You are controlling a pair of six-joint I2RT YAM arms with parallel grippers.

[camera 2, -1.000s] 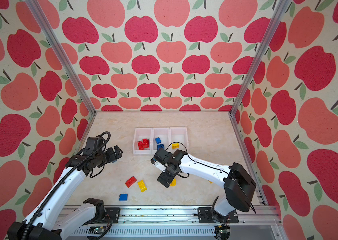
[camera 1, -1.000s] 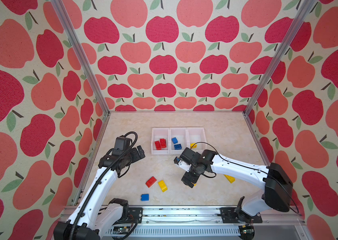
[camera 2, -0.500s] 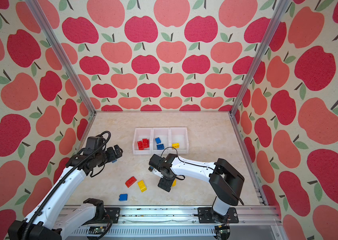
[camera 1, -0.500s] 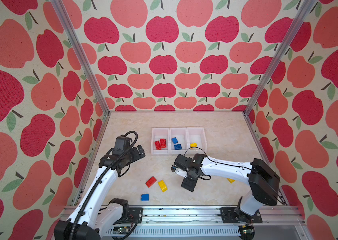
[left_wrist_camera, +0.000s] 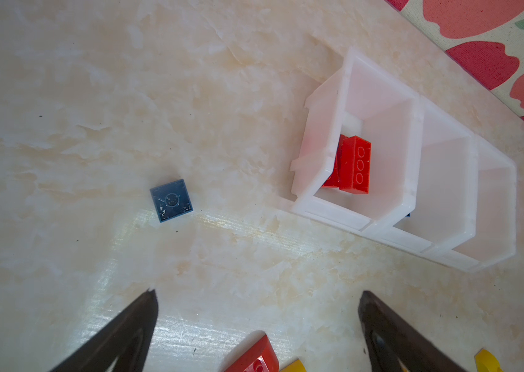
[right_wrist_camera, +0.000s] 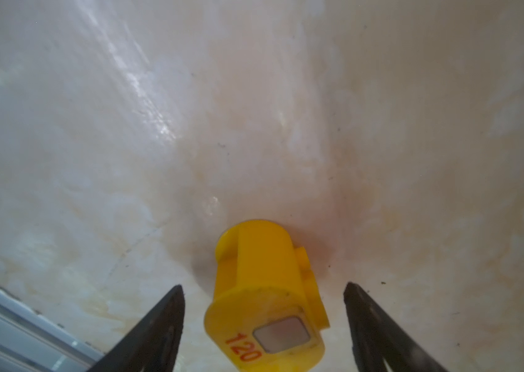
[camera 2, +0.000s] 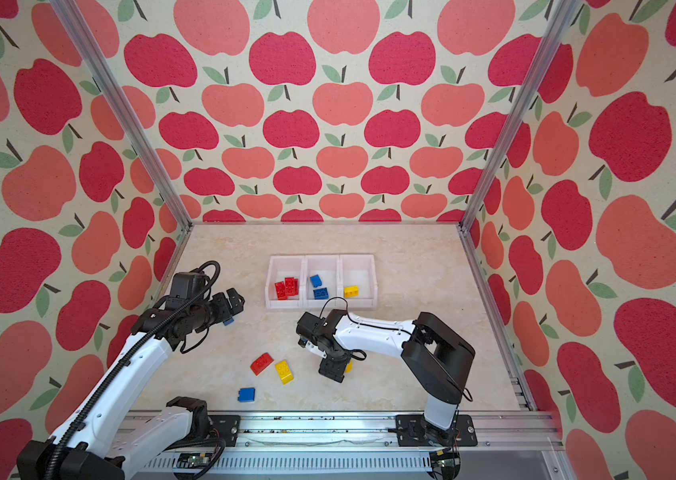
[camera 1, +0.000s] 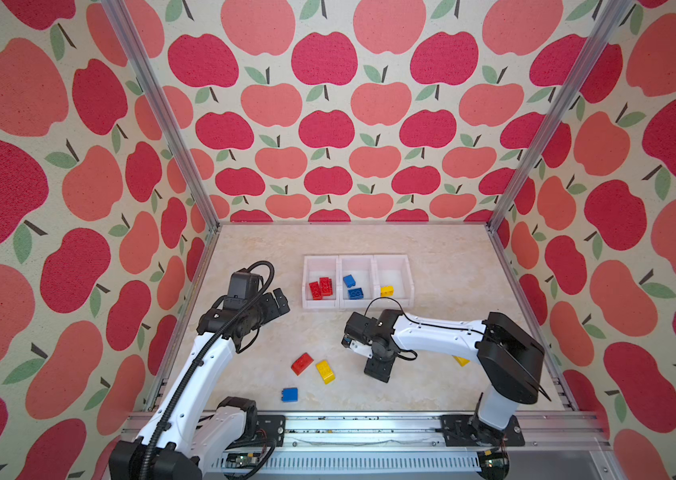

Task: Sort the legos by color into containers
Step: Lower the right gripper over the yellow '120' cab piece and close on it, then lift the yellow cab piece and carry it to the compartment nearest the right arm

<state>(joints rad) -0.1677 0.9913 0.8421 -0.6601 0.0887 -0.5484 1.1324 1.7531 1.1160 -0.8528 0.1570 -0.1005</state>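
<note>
Three joined white containers (camera 1: 357, 304) (camera 2: 321, 304) (left_wrist_camera: 334, 215) stand mid-table. The left one holds two red legos (camera 1: 320, 287), the middle one two blue (camera 1: 352, 286), the right one a yellow (camera 1: 387, 291). My right gripper (camera 1: 378, 371) (right_wrist_camera: 263, 286) points down near the front, open, its fingers either side of a rounded yellow piece marked "120" (right_wrist_camera: 263, 290) with gaps on both sides. My left gripper (camera 1: 280, 301) (left_wrist_camera: 259, 292) hangs open and empty left of the containers, above a small blue lego (left_wrist_camera: 171, 200) (camera 2: 228, 321).
Loose on the table near the front lie a red lego (camera 1: 302, 363), a yellow lego (camera 1: 325, 371) and a blue lego (camera 1: 289, 394). Another yellow lego (camera 1: 461, 360) peeks from under the right arm. Apple-patterned walls close in three sides.
The right gripper has come down and slightly toward the front onto the yellow "120" piece, and its jaws have narrowed. The left arm has stayed still.
</note>
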